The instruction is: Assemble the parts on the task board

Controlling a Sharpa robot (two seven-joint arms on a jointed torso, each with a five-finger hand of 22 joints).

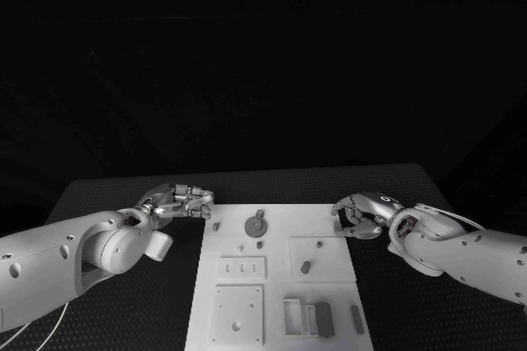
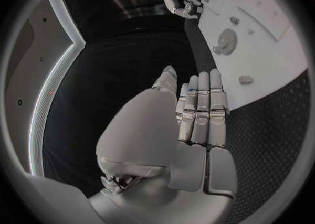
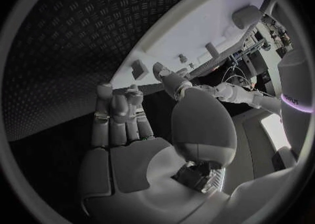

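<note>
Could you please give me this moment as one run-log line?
left hand: empty, by task board's far left corner | right hand: empty, at its far right edge | round part: lying on board, untouched

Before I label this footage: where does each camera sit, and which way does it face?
Head view: on the robot's head, looking down at the task board; both arms, left hand, right hand.
Left wrist view: behind the left hand, facing the board.
Right wrist view: behind the right hand, facing the board.
All share the board.
</note>
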